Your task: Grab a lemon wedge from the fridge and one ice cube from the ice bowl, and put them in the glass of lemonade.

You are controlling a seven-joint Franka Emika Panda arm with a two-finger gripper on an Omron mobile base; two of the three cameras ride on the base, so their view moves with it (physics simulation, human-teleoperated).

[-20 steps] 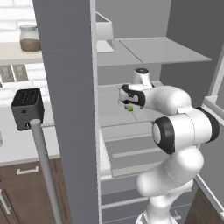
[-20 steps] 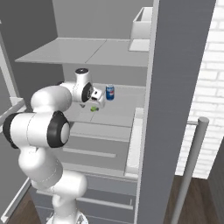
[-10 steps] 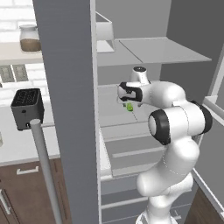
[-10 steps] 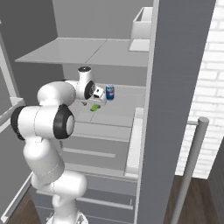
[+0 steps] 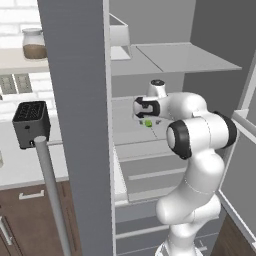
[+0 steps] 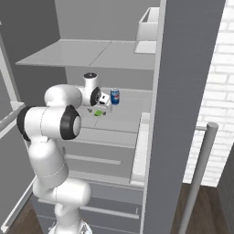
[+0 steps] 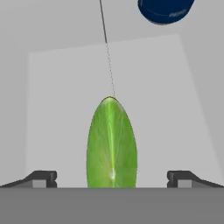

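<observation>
The lemon wedge (image 7: pixel 112 144), yellow-green, lies on the pale grey shelf of the open fridge (image 5: pixel 75 100). It looks tiny in the left base view (image 5: pixel 148 123) and in the right base view (image 6: pixel 98 113). My gripper (image 7: pixel 112 178) hangs just above the wedge, open, one fingertip (image 7: pixel 41 178) on each side and nothing between them but the wedge below. From the base views the hand (image 5: pixel 145 112) reaches into the fridge (image 6: pixel 183 68) over the middle shelf. The ice cube, ice bowl and glass of lemonade are out of view.
A blue can (image 6: pixel 114 96) stands on the same shelf behind the wedge, also visible as the blue can (image 7: pixel 165 9). A white box (image 6: pixel 147 28) sits on the upper shelf. A black toaster (image 5: pixel 31 122) is on the counter and a brown-filled jar (image 5: pixel 34 44) on the wall shelf above it, left of the fridge door.
The hand has moved deeper into the fridge and lowered over the wedge; the forearm has swung in with it. The jaws stay open.
</observation>
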